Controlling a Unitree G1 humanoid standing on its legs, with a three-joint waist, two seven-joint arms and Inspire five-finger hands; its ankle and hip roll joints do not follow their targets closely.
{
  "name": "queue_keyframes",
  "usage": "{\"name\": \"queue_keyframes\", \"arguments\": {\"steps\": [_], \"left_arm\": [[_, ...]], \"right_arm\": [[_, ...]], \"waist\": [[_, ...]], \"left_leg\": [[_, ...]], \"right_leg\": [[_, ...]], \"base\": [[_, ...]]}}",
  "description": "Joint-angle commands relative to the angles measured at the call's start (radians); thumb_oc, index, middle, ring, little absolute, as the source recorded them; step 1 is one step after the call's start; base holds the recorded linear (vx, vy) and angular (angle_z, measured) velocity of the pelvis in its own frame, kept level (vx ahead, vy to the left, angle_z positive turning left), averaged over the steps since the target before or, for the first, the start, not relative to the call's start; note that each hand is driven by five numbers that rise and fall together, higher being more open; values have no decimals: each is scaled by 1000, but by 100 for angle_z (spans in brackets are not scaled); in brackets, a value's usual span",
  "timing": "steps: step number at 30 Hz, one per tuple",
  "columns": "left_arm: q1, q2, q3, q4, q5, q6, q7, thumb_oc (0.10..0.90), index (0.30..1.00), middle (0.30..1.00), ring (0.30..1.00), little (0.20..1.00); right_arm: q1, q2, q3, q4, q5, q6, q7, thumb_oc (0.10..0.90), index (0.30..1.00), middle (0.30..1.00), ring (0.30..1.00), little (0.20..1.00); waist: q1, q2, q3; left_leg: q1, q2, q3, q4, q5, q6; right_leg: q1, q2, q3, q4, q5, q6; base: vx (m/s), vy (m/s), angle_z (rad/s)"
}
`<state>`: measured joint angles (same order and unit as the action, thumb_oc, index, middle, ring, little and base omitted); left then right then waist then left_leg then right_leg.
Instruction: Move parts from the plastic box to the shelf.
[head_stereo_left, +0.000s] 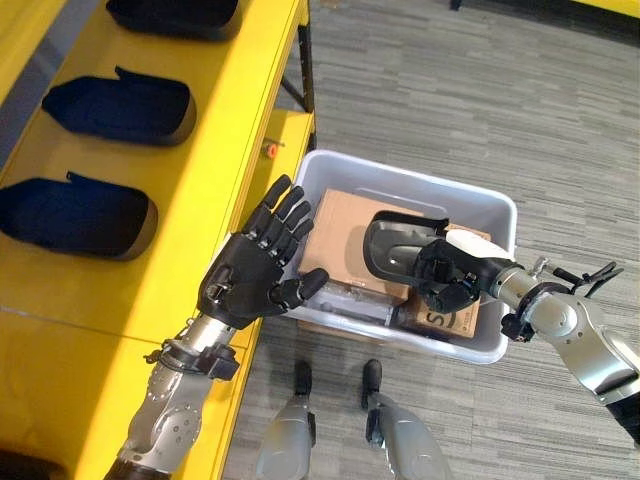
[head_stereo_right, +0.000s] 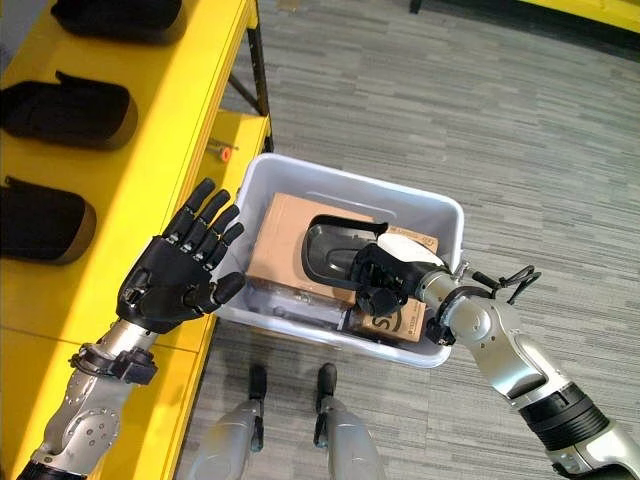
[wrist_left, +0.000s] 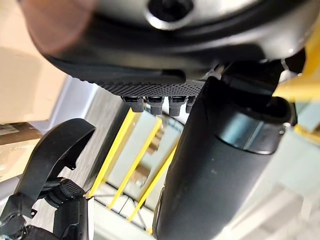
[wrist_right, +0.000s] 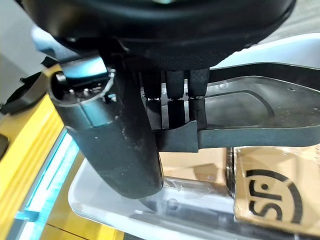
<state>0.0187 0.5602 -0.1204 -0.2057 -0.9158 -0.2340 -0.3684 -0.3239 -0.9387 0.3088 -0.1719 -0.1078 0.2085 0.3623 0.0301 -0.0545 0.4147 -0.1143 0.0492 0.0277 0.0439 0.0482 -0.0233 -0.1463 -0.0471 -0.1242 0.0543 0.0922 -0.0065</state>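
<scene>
A pale plastic box (head_stereo_left: 500, 215) stands on the floor beside the yellow shelf (head_stereo_left: 200, 130). My right hand (head_stereo_left: 447, 272) is shut on a black moulded part (head_stereo_left: 395, 245), holding it above the cardboard packages (head_stereo_left: 335, 235) inside the box; in the right wrist view the fingers (wrist_right: 170, 100) curl over the part's edge (wrist_right: 260, 130). My left hand (head_stereo_left: 258, 268) hovers open at the box's left rim, fingers spread, palm turned toward the held part. Three similar black parts (head_stereo_left: 120, 105) lie on the shelf.
An orange-red knob (head_stereo_left: 269, 149) sits on the shelf frame near the box's far left corner. Grey carpet (head_stereo_left: 480, 90) spreads beyond and to the right of the box. A brown box with printed letters (wrist_right: 272, 195) lies in the tub under the right hand.
</scene>
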Motion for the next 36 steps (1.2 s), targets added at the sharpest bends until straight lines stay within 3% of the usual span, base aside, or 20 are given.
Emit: {"name": "queue_keyframes", "arguments": {"steps": [1, 4, 6, 13, 16, 17, 20, 27, 31, 36], "left_arm": [[16, -10, -22, -45, 171, -87, 1, 900, 1000, 1000, 1000, 1000], [-12, 23, -20, -34, 376, -128, 80, 900, 1000, 1000, 1000, 1000], [-32, 55, -17, -33, 479, -160, 105, 900, 1000, 1000, 1000, 1000], [-97, 131, -52, -16, 657, -165, 98, 900, 1000, 1000, 1000, 1000], [-109, 164, -64, -4, 819, -235, 123, 900, 1000, 1000, 1000, 1000], [-133, 231, -88, 20, 908, -289, 140, 900, 1000, 1000, 1000, 1000], [-158, 283, -104, 22, 884, -268, 126, 900, 1000, 1000, 1000, 1000], [-184, 348, -174, 39, 860, -280, 37, 900, 1000, 1000, 1000, 1000], [-157, 394, -162, 42, 891, -280, 69, 900, 1000, 1000, 1000, 1000], [-114, 440, -118, 54, 900, -357, 115, 900, 1000, 1000, 1000, 1000]], "right_arm": [[-98, -23, -26, -72, 128, 76, 153, 400, 300, 300, 300, 300], [-101, -5, 29, -45, 123, 92, 280, 400, 300, 300, 300, 300], [-109, -9, 58, -57, 111, 89, 299, 400, 300, 300, 300, 300], [-205, -41, 117, -79, 150, 122, 356, 400, 300, 300, 300, 300], [-238, -48, 140, -73, 164, 115, 391, 400, 300, 300, 300, 300], [-269, -58, 163, -78, 168, 94, 419, 400, 300, 300, 300, 300], [-297, -82, 194, -102, 191, 80, 433, 400, 300, 300, 300, 300], [-320, -33, 241, -60, 53, 69, 445, 400, 300, 300, 300, 300], [-310, -30, 235, -18, 57, 58, 441, 400, 300, 300, 300, 300], [-267, -44, 213, -45, 117, 37, 496, 400, 300, 300, 300, 300]], "waist": [[4, -36, -192], [2, -45, -229], [-2, -48, -243], [-20, -42, -276], [-27, -35, -286], [-36, -31, -295], [-45, -21, -303], [-63, 13, -305], [-65, 22, -305], [-71, 28, -304]], "left_leg": [[15, 99, -17, -67, 31, -63], [59, 94, -7, -82, 21, -60], [79, 92, 2, -92, 18, -60], [139, 82, 30, -112, -2, -54], [154, 78, 41, -115, -9, -52], [166, 77, 52, -115, -17, -52], [180, 77, 65, -118, -22, -50], [212, 74, 87, -123, -36, -47], [219, 75, 94, -126, -37, -48], [221, 77, 106, -126, -40, -45]], "right_leg": [[117, -25, 27, -27, -99, 66], [153, -28, 28, -62, -83, 76], [167, -29, 30, -79, -73, 81], [205, -32, 39, -107, -61, 92], [212, -33, 42, -108, -62, 94], [217, -35, 46, -110, -62, 95], [225, -37, 49, -113, -63, 98], [242, -43, 65, -124, -60, 103], [245, -46, 64, -127, -59, 106], [240, -48, 66, -123, -62, 108]], "base": [[120, 34, -8], [102, 20, -4], [73, 23, -3], [39, 37, -3], [23, 44, -6], [20, 57, -3], [21, 60, -16], [-2, 61, -6], [-10, 36, -11], [-40, 7, -3]]}}
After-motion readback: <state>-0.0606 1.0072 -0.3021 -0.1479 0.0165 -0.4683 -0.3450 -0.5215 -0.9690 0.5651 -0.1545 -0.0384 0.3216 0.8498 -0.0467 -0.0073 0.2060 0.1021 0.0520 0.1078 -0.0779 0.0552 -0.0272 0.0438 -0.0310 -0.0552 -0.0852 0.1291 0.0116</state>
